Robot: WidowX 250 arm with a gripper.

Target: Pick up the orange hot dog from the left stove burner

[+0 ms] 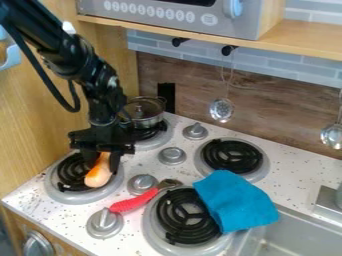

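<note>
The black gripper [101, 151] hangs over the left burner [60, 192] of the toy stove, pointing down, its fingers [115, 161] partly apart and closed on the upper end of an orange toy vegetable [98, 176]. The vegetable slants between them, its paler, wider end downward over the black coil; whether it touches the coil, I cannot tell. Behind the gripper, a metal pot [145, 119] with a clear lid sits on the rear burner [152, 142]. A utensil with a red handle [135, 201] lies between the knobs, near the front burner [170, 220]. A blue cloth [235, 201] drapes over that burner's right side and the edge of the sink [287, 240]. A slotted spoon [222, 110] hangs against the backsplash.
</note>
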